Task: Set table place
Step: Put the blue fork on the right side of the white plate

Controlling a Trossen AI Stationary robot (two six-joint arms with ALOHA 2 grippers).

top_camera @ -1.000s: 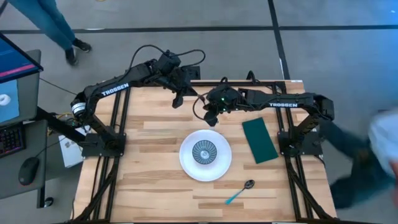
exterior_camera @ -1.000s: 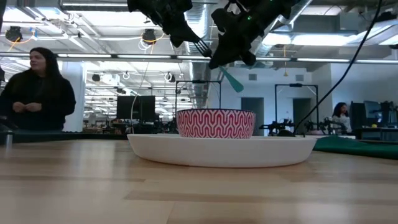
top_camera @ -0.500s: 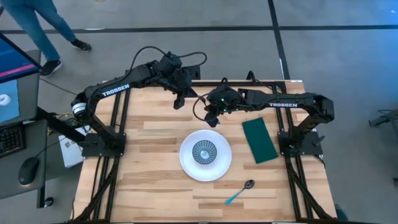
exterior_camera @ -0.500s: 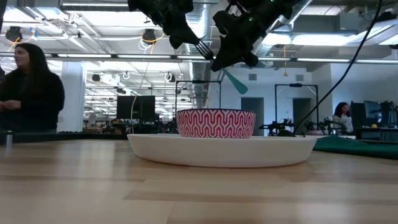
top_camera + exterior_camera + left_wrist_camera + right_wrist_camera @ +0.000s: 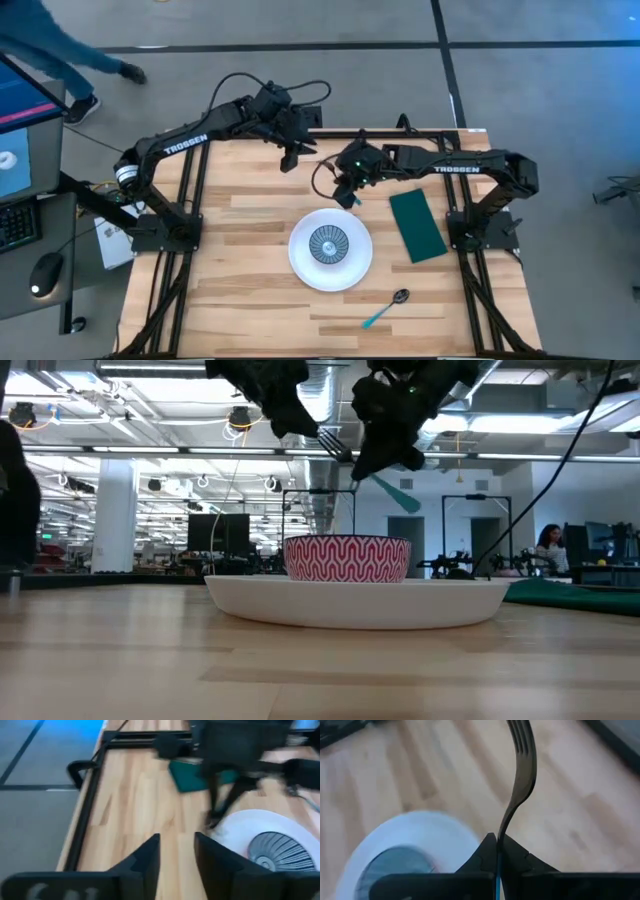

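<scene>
Aloft, clamping the fork in the right gripper, at the plate's twelve o'clock. Hovering at eleven o'clock, left gripper fingers parted.

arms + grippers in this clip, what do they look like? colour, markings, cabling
Both arms are dark, near-black jointed links with white TROSSEN lettering, mounted on black frame posts. The left gripper and right gripper each have two blocky black fingers. Loose black cables loop off both wrists, and a small green light shows near the right wrist.
</scene>
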